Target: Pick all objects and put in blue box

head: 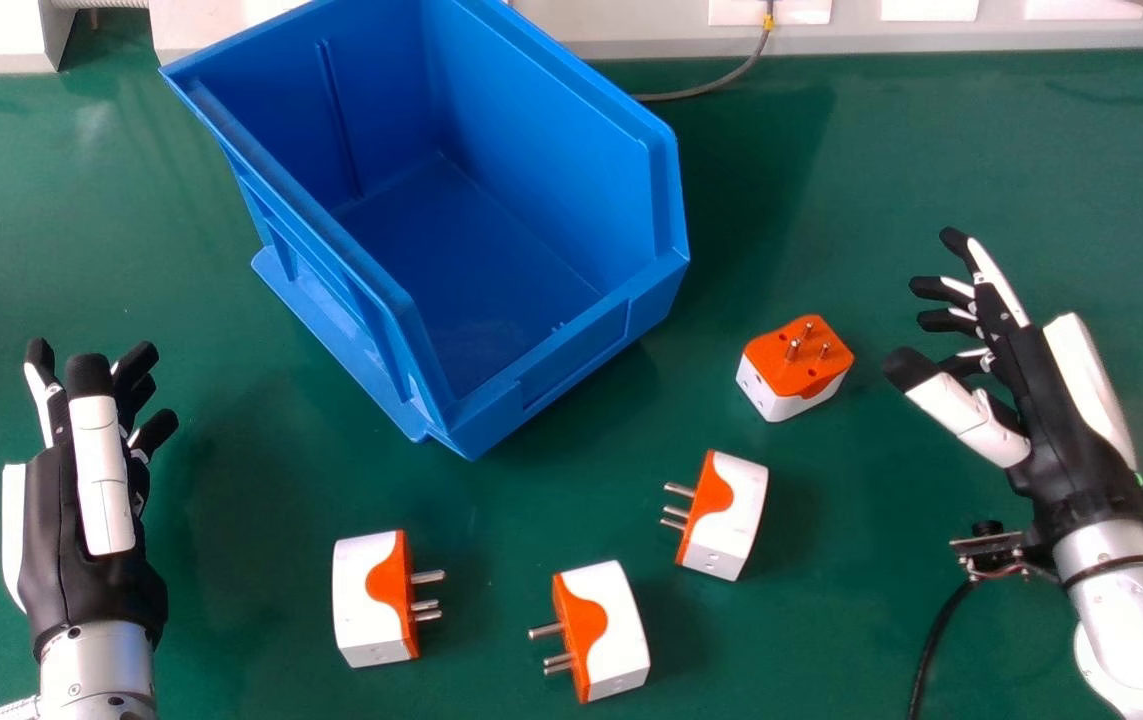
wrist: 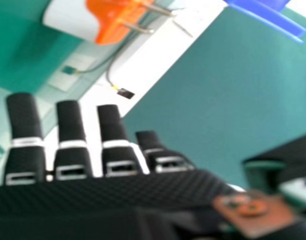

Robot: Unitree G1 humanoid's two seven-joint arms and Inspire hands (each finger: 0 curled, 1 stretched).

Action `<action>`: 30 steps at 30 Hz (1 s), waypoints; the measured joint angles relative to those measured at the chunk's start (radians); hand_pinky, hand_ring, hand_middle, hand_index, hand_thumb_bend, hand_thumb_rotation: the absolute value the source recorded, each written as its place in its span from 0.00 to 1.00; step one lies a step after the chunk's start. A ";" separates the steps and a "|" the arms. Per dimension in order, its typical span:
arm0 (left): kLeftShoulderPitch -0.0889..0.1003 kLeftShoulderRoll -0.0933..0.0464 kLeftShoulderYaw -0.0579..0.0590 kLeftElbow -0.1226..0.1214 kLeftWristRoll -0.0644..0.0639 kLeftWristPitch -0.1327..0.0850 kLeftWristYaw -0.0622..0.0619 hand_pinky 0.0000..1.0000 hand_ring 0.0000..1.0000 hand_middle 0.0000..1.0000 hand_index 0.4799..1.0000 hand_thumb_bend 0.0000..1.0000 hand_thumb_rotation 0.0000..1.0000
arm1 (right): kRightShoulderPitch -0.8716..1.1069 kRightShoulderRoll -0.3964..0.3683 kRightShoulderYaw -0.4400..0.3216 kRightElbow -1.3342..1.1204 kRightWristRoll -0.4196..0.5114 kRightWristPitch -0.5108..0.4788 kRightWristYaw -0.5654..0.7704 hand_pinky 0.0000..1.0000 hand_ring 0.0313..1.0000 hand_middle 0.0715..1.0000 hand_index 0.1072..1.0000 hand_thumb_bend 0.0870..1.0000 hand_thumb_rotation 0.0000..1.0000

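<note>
We see a smooth, hollow blue box on the green desk. Nearer us lie the left adapter, middle adapter and right adapter; the upturned adapter sits right of the box (metal pins skyward). All are blocky, white with wavy orange. Our left hand is loosely open, our right hand wide.
</note>
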 measured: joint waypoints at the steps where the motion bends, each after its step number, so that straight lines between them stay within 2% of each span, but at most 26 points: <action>1: 0.000 0.000 0.000 0.000 0.000 0.000 0.000 0.87 0.92 0.87 0.92 0.98 0.97 | 0.000 0.000 0.000 0.000 0.000 0.000 0.000 0.60 0.77 0.82 0.93 0.94 1.00; 17: 0.000 0.000 0.000 0.000 0.000 0.000 0.000 0.86 0.91 0.87 0.92 0.97 0.97 | 0.000 0.000 -0.003 0.000 0.026 0.001 0.024 0.62 0.77 0.82 0.94 0.95 1.00; 21: 0.000 0.000 0.000 0.000 0.000 0.001 0.001 0.86 0.91 0.87 0.92 0.97 0.97 | 0.000 0.000 0.000 0.000 0.022 0.001 0.020 0.68 0.78 0.82 0.94 0.96 1.00; 24: 0.000 0.000 0.000 0.000 0.000 0.001 0.001 0.86 0.91 0.87 0.92 0.98 0.97 | 0.000 -0.006 0.014 0.000 -0.015 0.000 -0.007 0.73 0.78 0.82 0.93 0.97 1.00; 27: 0.000 0.000 0.000 -0.001 0.000 0.002 0.002 0.86 0.91 0.87 0.91 0.98 0.97 | 0.000 -0.015 0.040 0.000 -0.064 0.000 -0.054 0.71 0.78 0.82 0.93 0.97 1.00; 30: 0.000 0.000 0.000 -0.004 0.000 0.003 0.002 0.87 0.92 0.88 0.91 0.98 0.97 | 0.000 -0.044 0.103 -0.013 -0.186 0.014 -0.150 0.71 0.80 0.83 0.95 0.97 1.00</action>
